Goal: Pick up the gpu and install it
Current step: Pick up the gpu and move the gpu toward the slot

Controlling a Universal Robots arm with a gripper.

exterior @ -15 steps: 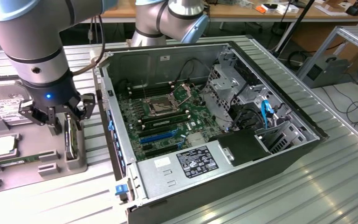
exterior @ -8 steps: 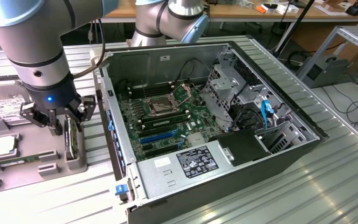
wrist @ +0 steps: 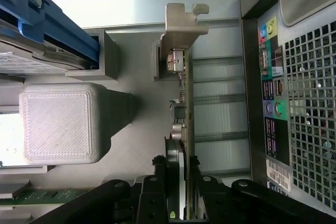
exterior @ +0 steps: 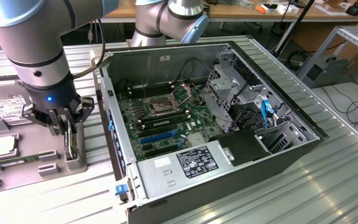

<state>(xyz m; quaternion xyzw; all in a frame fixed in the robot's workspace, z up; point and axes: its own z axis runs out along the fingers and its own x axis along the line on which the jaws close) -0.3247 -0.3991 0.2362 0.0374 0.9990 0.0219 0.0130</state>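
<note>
The gripper [exterior: 67, 125] hangs over a grey moulded tray [exterior: 42, 175] that lies on the slatted metal counter [exterior: 328, 186], towards the counter's edge on the exterior view's left. The gpu [exterior: 71, 145] stands on its long edge in the tray, on the side of the tray nearest the open computer case [exterior: 229, 140]. Its lower edge sits between the tray's small grey uprights.

In the wrist view the gripper [wrist: 181, 208] reaches down over the card. The black fingers [wrist: 160, 198] sit one on each face and pinch the gpu [wrist: 184, 108] at its upper edge. The card's silver bracket [wrist: 181, 30] is at the end away from the fingers, just beside a grey post of the tray.

Also in the tray are a silver hard drive [exterior: 5, 108] with a white label, a small square processor chip [exterior: 2, 147] and a green memory stick [exterior: 17, 161]. All three lie on the far side of the gpu from the case.

The case lies on its side in the middle of the counter with its cover off. Inside it are the motherboard [exterior: 160, 116], an empty processor socket [exterior: 163, 106], blue expansion slots [exterior: 157, 136] and a power supply [exterior: 195, 163] with a label. In the wrist view the case's rear port panel [wrist: 270, 77] stands just beside the tray.
</note>
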